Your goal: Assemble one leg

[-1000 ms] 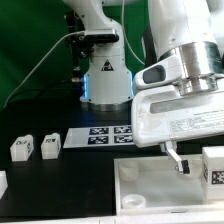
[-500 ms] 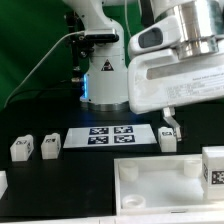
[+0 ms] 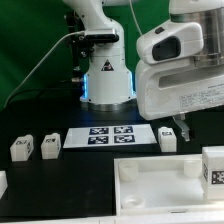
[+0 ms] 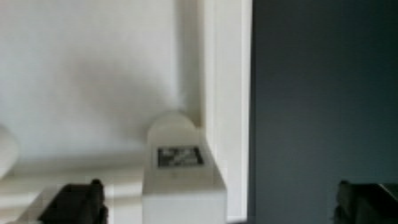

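One white panel (image 3: 150, 164) lies nearest; over it the gripper (image 4: 219, 203), spread wide, hangs above the leg (image 3: 167, 138), standing in the white panel's corner at the exterior view's right, off-centre between the jaws.

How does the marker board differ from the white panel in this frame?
The marker board is thin and flat with black-and-white tags printed on top; the white panel has a raised rim, a corner socket and no tags showing. The panel looks larger and lies nearer the camera than the marker board. Both are white and lie flat on the black table.
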